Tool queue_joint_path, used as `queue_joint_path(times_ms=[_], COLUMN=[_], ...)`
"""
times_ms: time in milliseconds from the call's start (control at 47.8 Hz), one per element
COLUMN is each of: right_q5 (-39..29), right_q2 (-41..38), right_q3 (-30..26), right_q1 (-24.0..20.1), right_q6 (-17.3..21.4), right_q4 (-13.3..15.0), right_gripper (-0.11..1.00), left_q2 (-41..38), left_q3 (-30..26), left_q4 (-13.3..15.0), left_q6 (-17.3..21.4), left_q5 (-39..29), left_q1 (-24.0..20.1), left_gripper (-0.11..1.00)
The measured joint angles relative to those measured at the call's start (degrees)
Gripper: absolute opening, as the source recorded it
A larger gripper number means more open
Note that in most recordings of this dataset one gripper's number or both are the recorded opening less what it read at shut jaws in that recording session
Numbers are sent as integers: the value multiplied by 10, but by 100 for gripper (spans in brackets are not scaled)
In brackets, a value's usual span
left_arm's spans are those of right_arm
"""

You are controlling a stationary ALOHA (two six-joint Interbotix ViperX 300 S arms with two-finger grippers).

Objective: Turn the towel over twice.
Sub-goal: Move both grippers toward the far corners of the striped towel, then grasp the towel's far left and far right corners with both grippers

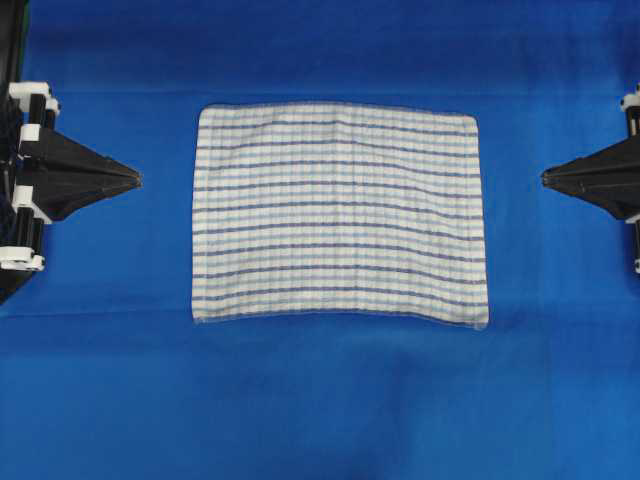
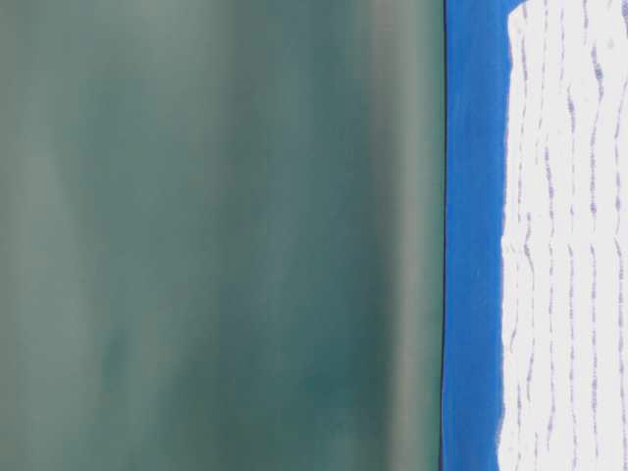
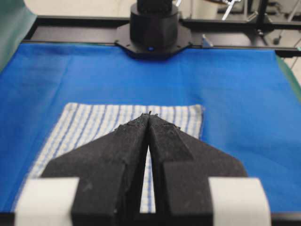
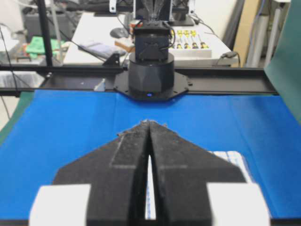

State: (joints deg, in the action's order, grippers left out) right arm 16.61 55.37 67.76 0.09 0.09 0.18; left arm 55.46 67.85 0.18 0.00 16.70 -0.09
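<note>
- On my left, the left gripper (image 1: pixel 136 179) sits with its jaws pressed together, empty, well apart from the cloth's left edge.
- In the middle, the towel (image 1: pixel 338 214) lies flat and spread on the blue table covering (image 1: pixel 320 400).
- On my right, the right gripper (image 1: pixel 545 179) is likewise pinched closed on nothing, near the right edge.

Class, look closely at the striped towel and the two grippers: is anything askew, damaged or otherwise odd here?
Nothing stands out. The towel lies flat and nearly square on the blue cover, its edges only slightly wavy. The left gripper and right gripper sit shut, clear of it.
</note>
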Motion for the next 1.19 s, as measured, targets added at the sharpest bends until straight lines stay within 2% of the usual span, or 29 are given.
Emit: queue_joint_path(times_ms=[126,272,607,670,796,838,921,1005,1026,1193], right_q5=[-5,-25,-40,-40,-41,-42,-43,-43,-43,-41], right_q2=[-5,-16,-98,-122,-182,-200,-246,-293,-303,-390], right_q3=[-3,-9,-10,-10,-14,-18,-30,-40,-42,-59], right_q1=[9,40,152,175,219,228,250,265,268,293], right_q6=[-10,-10,-2,3,8,9,9,9,9,9], right_q4=[2,2,-3,-5,-7,-8,-8,-7,-8,-7], right_gripper=[0,0,0,0,2,9,36,60,62,59], left_q2=[-2,-9,-90,-112,-160,-181,-219,-261,-272,-363], left_q3=[-1,-1,-1,-1,-1,-1,-1,-2,-3,-12], left_q4=[4,7,8,9,9,9,9,9,8,9], left_q6=[4,11,17,17,18,19,25,38,40,47], left_q5=[-4,-5,-1,1,13,20,33,47,50,91], left_q1=[-11,-36,-146,-161,-184,-190,-200,-210,-213,-246], left_gripper=[0,0,2,9,45,59,81,81,80,84])
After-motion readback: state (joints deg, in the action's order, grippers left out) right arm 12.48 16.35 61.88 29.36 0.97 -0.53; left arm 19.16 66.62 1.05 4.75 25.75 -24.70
